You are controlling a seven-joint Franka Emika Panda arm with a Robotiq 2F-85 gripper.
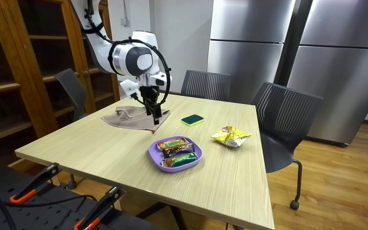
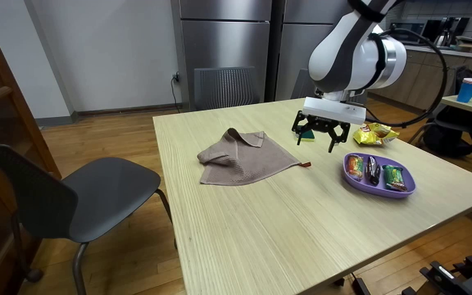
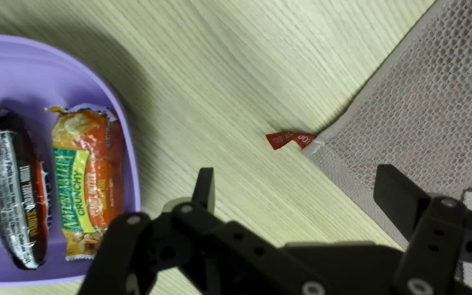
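My gripper (image 3: 295,184) hangs open above the table, nothing between its fingers (image 3: 206,188). A grey-brown towel (image 3: 436,82) lies partly folded beneath its right finger in the wrist view, with a red tag (image 3: 279,139) at one corner. To the left is a purple plate (image 3: 27,61) holding an orange granola bar (image 3: 92,172), a dark-wrapped bar (image 3: 12,196) and a green-wrapped bar (image 1: 180,160). A green and yellow sponge (image 1: 192,120) rests nearby, partly hidden behind the gripper (image 2: 314,146) in an exterior view. A crumpled yellow bag (image 1: 231,135) sits past the plate.
The pale wooden table (image 2: 236,229) has chairs around it, including a dark chair (image 1: 287,127) and a grey chair (image 2: 109,196). Black and orange clamps (image 1: 99,209) stand at its near edge. A black cable (image 2: 441,82) loops out from the arm.
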